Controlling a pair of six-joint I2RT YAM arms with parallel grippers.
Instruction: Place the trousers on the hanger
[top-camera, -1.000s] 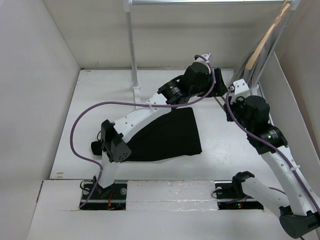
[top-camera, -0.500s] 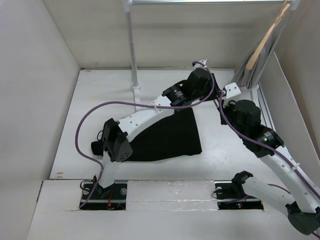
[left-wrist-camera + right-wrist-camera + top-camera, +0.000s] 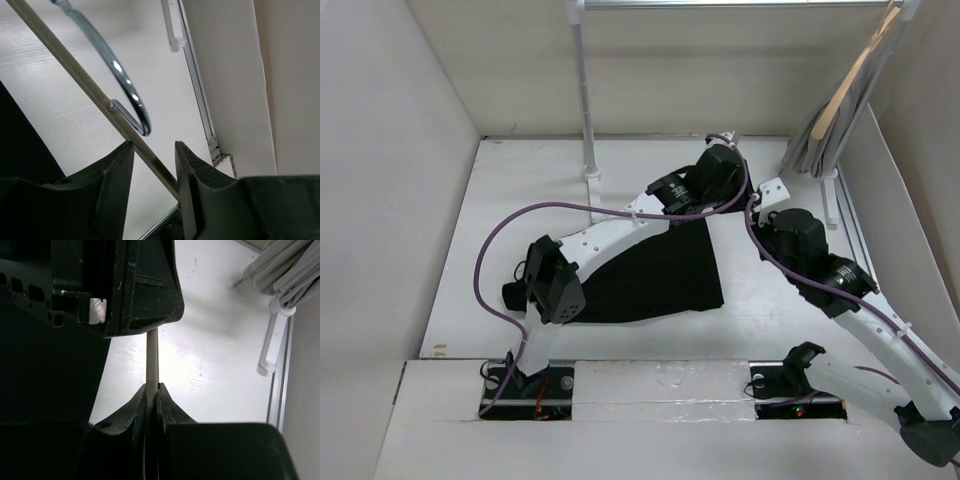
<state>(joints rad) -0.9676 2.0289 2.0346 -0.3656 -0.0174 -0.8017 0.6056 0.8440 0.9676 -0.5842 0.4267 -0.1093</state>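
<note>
The black trousers (image 3: 660, 265) lie flat on the table, partly under my left arm. The hanger shows in the left wrist view as a thin pale bar (image 3: 85, 82) with a shiny metal hook (image 3: 127, 92). My left gripper (image 3: 154, 146) is open, its jaws standing either side of the bar, which rests against the right finger (image 3: 192, 170). My right gripper (image 3: 152, 386) is shut on the same bar (image 3: 152, 357), just below the left gripper's body (image 3: 115, 285). In the top view both grippers, the left (image 3: 728, 168) and the right (image 3: 767, 193), meet just past the trousers' far right corner.
A white rail post (image 3: 584, 100) stands on its foot at the back centre. A grey garment on a pale wooden hanger (image 3: 835, 110) hangs at the back right above a white rack foot (image 3: 270, 347). White walls close in the left, back and right.
My right gripper has moved left and toward the left gripper, carrying the hanger bar. My left gripper has shifted slightly nearer. The trousers have not moved.
</note>
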